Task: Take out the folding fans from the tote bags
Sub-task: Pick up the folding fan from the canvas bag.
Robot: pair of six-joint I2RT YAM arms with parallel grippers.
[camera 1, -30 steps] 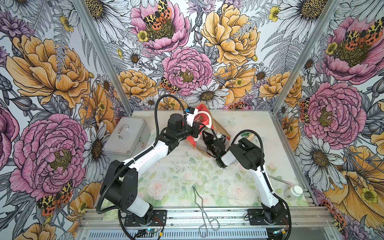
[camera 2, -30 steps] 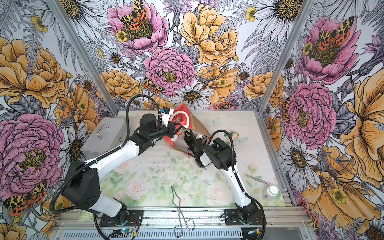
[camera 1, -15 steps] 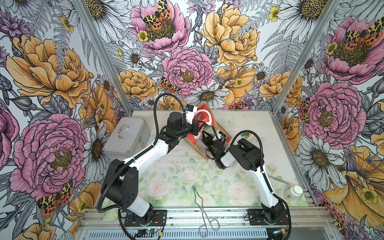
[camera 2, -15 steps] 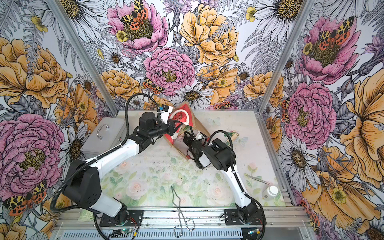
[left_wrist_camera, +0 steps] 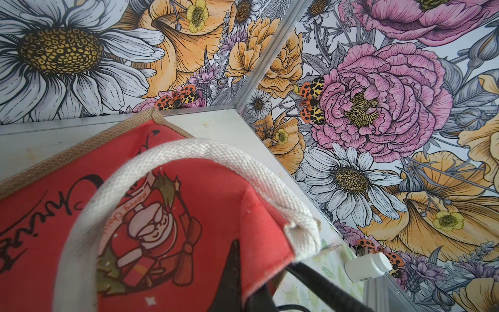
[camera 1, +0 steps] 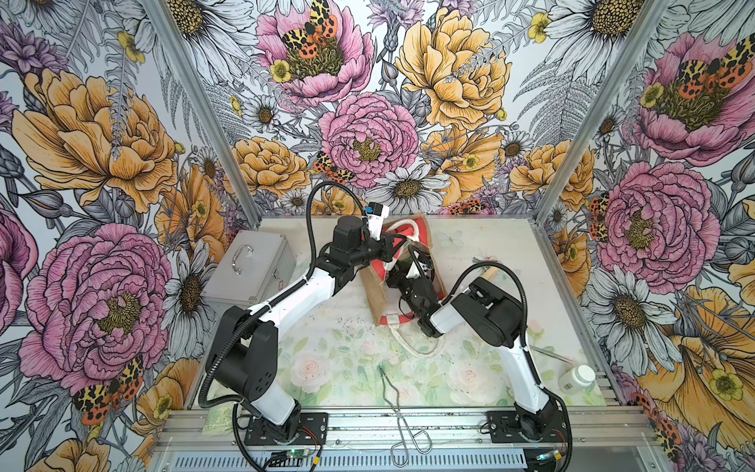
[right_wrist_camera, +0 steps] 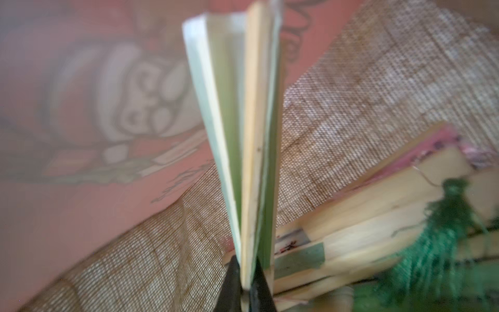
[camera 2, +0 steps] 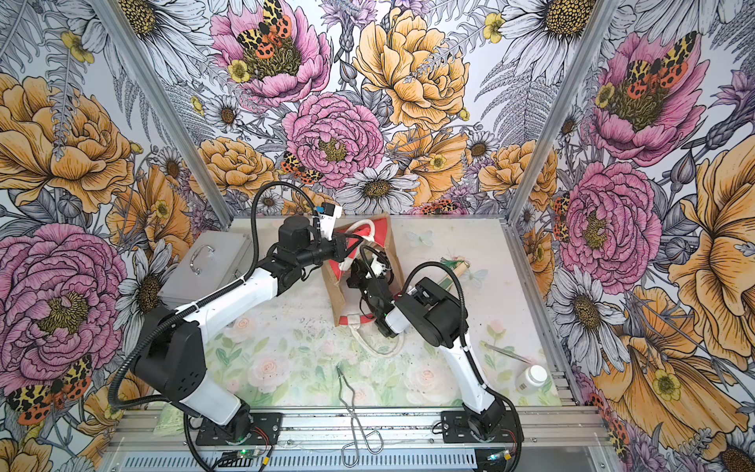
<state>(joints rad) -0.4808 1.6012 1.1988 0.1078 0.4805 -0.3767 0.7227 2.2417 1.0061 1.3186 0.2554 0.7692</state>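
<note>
The tote bag [camera 1: 378,294] [camera 2: 339,298] lies tipped at the back of the table, its mouth toward the right arm. My left gripper [camera 1: 390,251] [left_wrist_camera: 243,291] is shut on the edge of the bag's red Santa panel [left_wrist_camera: 189,216], beside the white rope handle [left_wrist_camera: 205,151]. My right gripper [camera 1: 398,278] [right_wrist_camera: 247,283] is inside the bag, shut on a green folding fan [right_wrist_camera: 251,162] that stands up from its jaws. More folding fans [right_wrist_camera: 364,224] lie in the bag, one of them pink [right_wrist_camera: 432,146], with a green tassel [right_wrist_camera: 442,232]. One fan [camera 1: 492,271] [camera 2: 453,271] lies on the table right of the bag.
A grey metal case [camera 1: 253,269] sits at the back left. Metal tongs [camera 1: 398,408] lie at the front edge. At the front right lie a white bottle [camera 1: 576,378] and a thin metal tool [camera 1: 549,354]. The bag's lower rope handle [camera 1: 412,347] trails onto the mat.
The right gripper's jaws have closed the last bit on the green fan inside the bag. The bag has turned clearly in the left gripper's hold.
</note>
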